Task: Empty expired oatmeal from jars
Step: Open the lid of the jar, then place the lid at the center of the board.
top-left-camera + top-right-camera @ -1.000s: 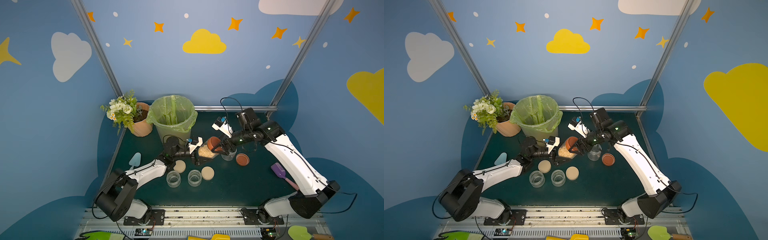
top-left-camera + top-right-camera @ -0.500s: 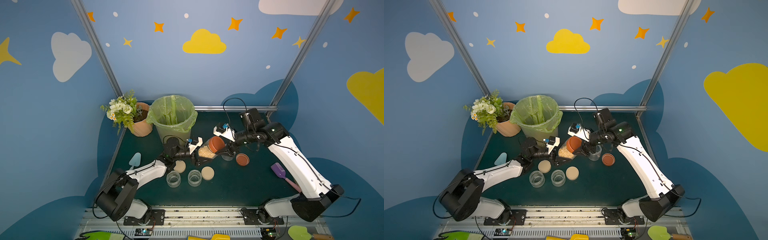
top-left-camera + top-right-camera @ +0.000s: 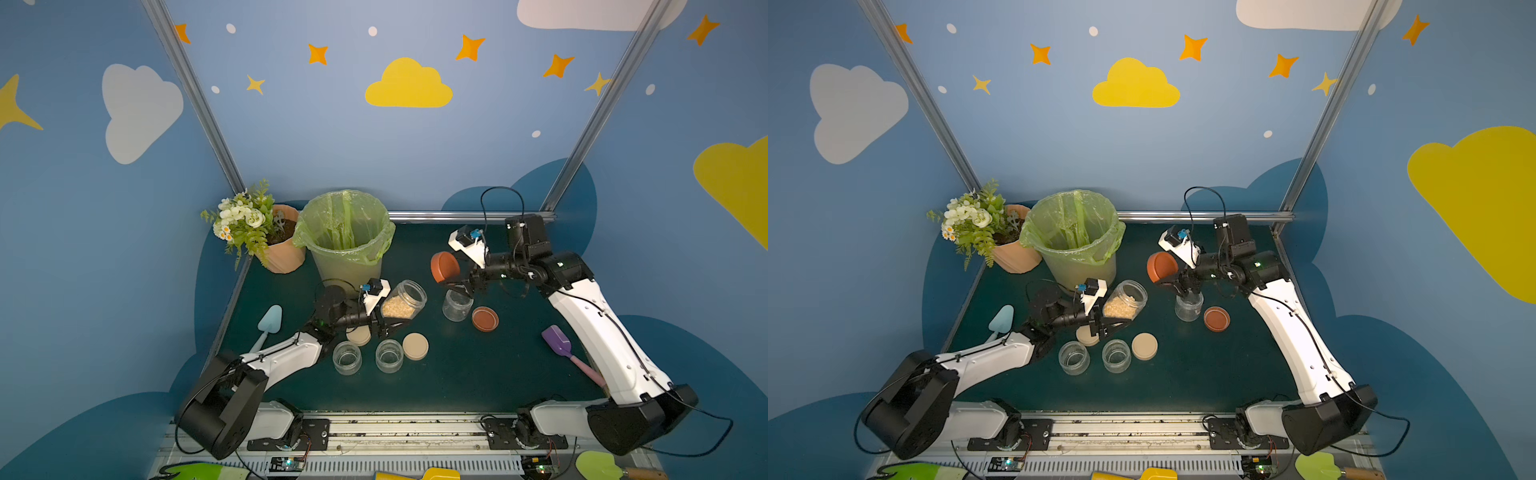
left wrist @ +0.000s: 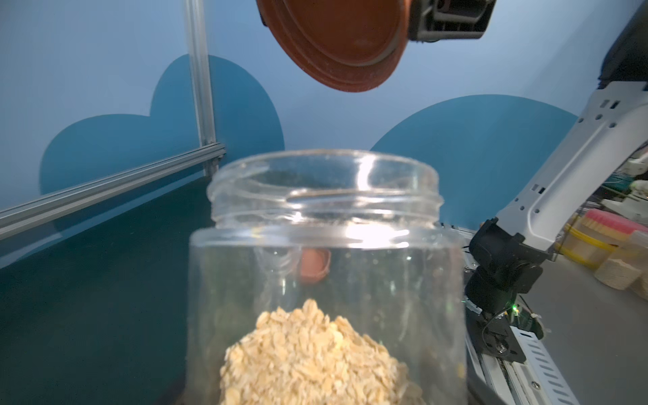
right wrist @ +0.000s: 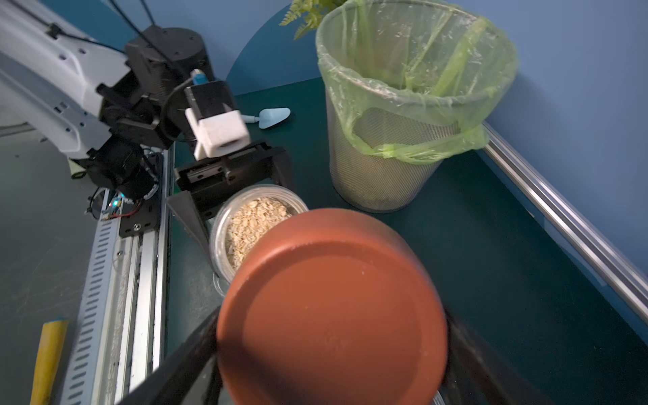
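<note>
Clock face laid flat on the surface (image 3: pixel 478 374), 12 at the back wall.

Left hand (image 3: pixel 390 321): jaws closed partway around the base of the oatmeal jar (image 3: pixel 406 297), a finger on each flank (clearest in the right wrist view). The jar is lidless, lifted off the surface and tilted, mouth toward 1 o'clock. The oatmeal (image 3: pixel 395 308) lies banked in the lower part, well short of the neck. The jar hangs near the middle of the surface, just at 5 o'clock of the bin (image 3: pixel 345 237).

Right hand (image 3: pixel 455 272): jaws clamped across a rust-orange lid (image 3: pixel 444 267), held in the air and tilted on edge, at 2 o'clock of the oatmeal jar and apart from it.

Directly under the right hand, the lone empty jar (image 3: pixel 457 305) stands upright. The second rust lid (image 3: pixel 485 318) lies flat just at its 4 o'clock.

At 6 o'clock of the oatmeal jar, front jar A (image 3: pixel 347 357) and front jar B (image 3: pixel 389 355) stand upright, side by side, both empty. Beige lid A (image 3: pixel 358 335) is partly hidden under the left hand. Beige lid B (image 3: pixel 415 345) lies just at 2 o'clock of jar B.
</note>
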`<action>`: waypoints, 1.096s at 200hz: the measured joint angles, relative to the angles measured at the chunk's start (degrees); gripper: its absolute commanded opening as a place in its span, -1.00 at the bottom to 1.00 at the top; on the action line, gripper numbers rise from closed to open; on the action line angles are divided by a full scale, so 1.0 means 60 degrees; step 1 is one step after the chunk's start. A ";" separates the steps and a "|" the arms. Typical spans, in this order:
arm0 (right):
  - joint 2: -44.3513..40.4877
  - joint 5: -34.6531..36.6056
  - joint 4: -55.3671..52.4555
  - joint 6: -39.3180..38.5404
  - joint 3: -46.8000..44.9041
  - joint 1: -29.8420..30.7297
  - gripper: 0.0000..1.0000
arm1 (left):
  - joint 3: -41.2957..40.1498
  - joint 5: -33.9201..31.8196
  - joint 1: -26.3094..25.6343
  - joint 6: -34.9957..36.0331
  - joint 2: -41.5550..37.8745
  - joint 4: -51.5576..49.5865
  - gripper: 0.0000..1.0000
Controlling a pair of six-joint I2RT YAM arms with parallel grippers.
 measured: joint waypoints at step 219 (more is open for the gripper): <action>0.7599 0.5665 0.0623 0.2892 0.2065 0.0885 0.39 | -0.1253 -0.1982 -0.0004 0.0441 -0.3767 -0.2856 -0.93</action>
